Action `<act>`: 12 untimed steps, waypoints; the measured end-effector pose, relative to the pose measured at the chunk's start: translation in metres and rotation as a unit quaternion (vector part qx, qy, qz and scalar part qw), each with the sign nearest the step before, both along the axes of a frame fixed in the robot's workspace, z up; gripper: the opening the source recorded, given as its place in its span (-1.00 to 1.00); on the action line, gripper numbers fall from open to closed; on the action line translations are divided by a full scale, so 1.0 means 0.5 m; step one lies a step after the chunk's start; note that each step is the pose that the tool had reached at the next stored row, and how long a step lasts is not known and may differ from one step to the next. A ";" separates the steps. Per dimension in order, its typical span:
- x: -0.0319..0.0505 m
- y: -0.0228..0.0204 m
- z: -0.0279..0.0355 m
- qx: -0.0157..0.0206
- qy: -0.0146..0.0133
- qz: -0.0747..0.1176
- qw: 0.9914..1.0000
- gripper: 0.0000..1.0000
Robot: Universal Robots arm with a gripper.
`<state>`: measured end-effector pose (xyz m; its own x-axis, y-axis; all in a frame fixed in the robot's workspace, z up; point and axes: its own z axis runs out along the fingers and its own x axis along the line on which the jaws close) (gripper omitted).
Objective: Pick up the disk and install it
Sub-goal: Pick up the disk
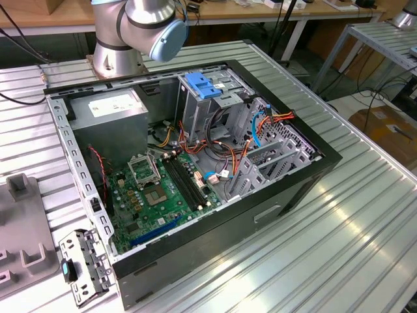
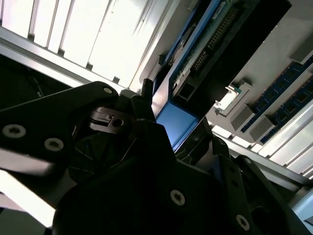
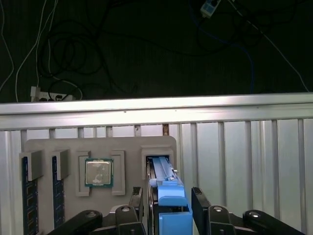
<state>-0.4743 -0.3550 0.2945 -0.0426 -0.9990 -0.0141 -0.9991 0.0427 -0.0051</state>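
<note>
Here, in the first wrist view, the end effector (image 3: pixel 168 195) is clamped on the disk (image 3: pixel 165 171), with one black finger (image 3: pixel 138 203) against each side of its blue carrier frame. The disk stands on edge, its far end sitting in a slot of a grey tray (image 3: pixel 127 147) that also holds a processor chip (image 3: pixel 99 172) and two memory sticks (image 3: pixel 29 205). The tray lies on the ribbed metal table (image 3: pixel 244 161). In the exterior view, an open computer case (image 1: pixel 300 189) occupies the middle of the frame, with the arm's base (image 1: pixel 117 52) at upper left.
</note>
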 end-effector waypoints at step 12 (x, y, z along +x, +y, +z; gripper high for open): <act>0.000 0.0010 0.000 0.000 0.000 0.000 1.000 0.03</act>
<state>-0.4743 -0.3545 0.2945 -0.0426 -0.9990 -0.0140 -0.9991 0.0427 -0.0052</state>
